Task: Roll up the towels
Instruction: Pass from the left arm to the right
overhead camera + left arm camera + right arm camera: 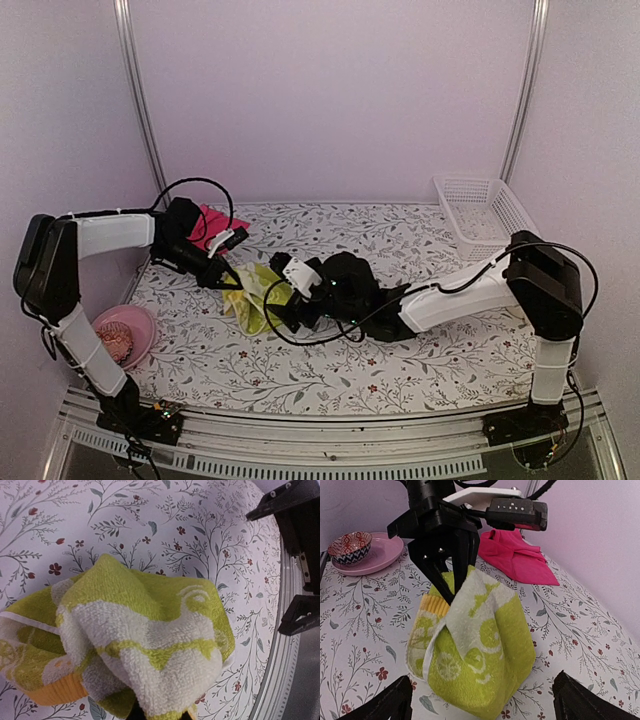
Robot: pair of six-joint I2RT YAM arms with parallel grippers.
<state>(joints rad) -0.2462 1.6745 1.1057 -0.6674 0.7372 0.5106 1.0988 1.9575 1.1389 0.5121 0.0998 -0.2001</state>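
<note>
Two towels in play: left pincer (451, 582) pinches the green towel (480, 650) by its top, dangling it over the counter (400, 360) left of middle, right pincer (283, 305) wide open, empty, probably ready to catch it, pink towel (515, 555) lying far left.

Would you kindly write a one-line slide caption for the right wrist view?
Left gripper holds the yellow-green towel up by its top edge over the floral table; pink towel lies behind.
</note>
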